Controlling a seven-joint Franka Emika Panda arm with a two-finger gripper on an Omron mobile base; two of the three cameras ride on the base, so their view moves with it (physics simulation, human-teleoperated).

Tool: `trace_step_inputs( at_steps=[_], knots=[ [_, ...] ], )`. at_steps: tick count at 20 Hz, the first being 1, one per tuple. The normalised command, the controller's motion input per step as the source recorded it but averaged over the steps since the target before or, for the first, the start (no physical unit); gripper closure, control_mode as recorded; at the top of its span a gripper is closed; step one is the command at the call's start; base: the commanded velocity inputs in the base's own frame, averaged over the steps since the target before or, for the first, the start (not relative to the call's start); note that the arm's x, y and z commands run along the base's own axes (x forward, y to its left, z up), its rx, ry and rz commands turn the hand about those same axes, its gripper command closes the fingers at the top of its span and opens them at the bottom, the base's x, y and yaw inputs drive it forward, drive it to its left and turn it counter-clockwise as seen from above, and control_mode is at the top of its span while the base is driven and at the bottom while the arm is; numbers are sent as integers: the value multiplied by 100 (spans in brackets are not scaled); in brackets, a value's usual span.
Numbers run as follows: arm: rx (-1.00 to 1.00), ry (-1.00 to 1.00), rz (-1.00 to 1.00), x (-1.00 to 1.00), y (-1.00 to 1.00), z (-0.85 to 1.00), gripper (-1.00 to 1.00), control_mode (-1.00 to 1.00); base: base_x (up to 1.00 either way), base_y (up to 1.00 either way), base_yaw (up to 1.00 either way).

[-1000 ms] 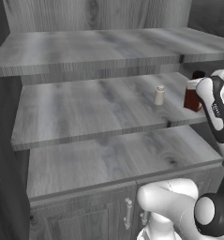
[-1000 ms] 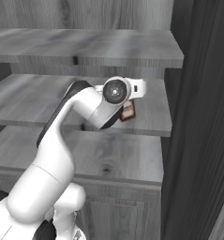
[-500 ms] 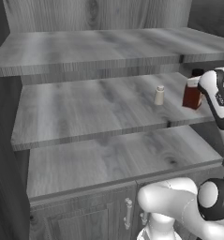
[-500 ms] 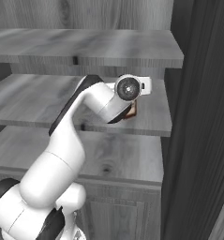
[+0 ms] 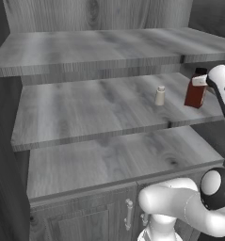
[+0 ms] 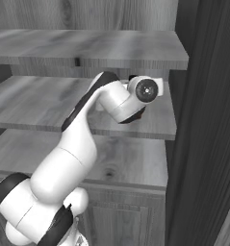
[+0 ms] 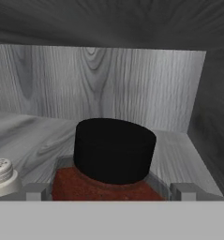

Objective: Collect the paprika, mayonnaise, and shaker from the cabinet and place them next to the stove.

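Gripper [image 7: 111, 192] fully open, empty, jaws either side of the paprika [image 7: 108, 164], positioned for grasping; shaker [image 7: 1, 176] just left.

Two small doors [image 5: 85, 221] sit under the shelves. Each one has a shiny metal handle [image 5: 128, 212].

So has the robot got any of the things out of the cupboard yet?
Not yet. The paprika and the shaker both stand on the cabinet middle shelf. Right now the open gripper is at the paprika, a finger on each side of the bottle, not closed on it. Left to do: grab it, carry it out, then fetch the shaker and the mayonnaise.
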Motion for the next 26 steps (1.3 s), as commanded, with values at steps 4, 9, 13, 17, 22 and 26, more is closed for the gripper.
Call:
trace_step_inputs(
  at_steps=[4, 9, 13, 17, 22, 26],
  knots=[
    [0, 0, 0, 0, 0, -1, 100, -100, 0, 0, 0],
    [0, 0, 0, 0, 0, 0, 100, -100, 0, 0, 0],
    [0, 0, 0, 0, 0, 0, 100, -100, 0, 0, 0],
    [0, 0, 0, 0, 0, 0, 100, -100, 0, 0, 0],
    [0, 0, 0, 0, 0, 0, 100, -100, 0, 0, 0],
    [0, 0, 0, 0, 0, 0, 100, -100, 0, 0, 0]
  ],
)
